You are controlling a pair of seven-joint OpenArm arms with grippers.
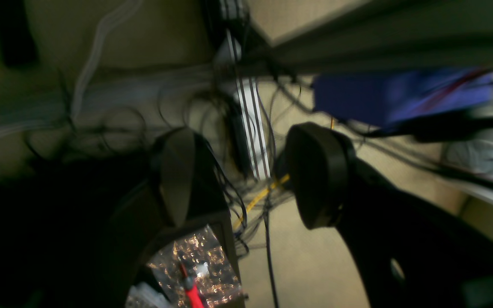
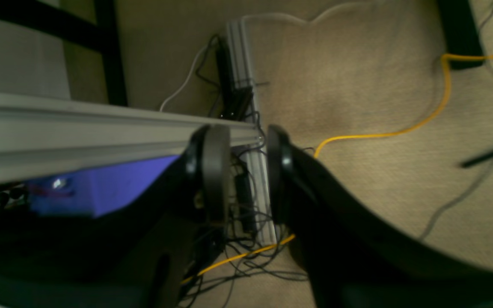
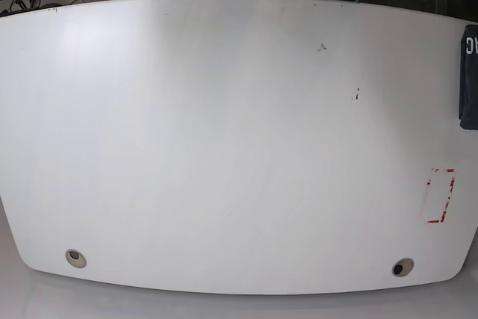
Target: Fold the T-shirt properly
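In the base view, the T-shirt [image 3: 469, 74] is a dark blue folded bundle with white lettering, lying at the far right edge of the white table [image 3: 224, 147] and partly cut off by the frame. Neither arm appears in the base view. In the left wrist view, my left gripper [image 1: 248, 171] is open, its black fingers [image 1: 319, 171] wide apart with only floor and cables behind. My right gripper [image 2: 246, 171] is also off the table, with a narrow gap between its fingers [image 2: 214, 171] and nothing in it.
A red-marked rectangle [image 3: 441, 196] sits near the table's right edge, and two round grommet holes [image 3: 75, 258] [image 3: 402, 267] lie along the front. Below the grippers are carpet, tangled cables, a yellow cable [image 2: 400, 133], an aluminium rail [image 2: 58, 128] and a purple-blue part [image 2: 101, 188].
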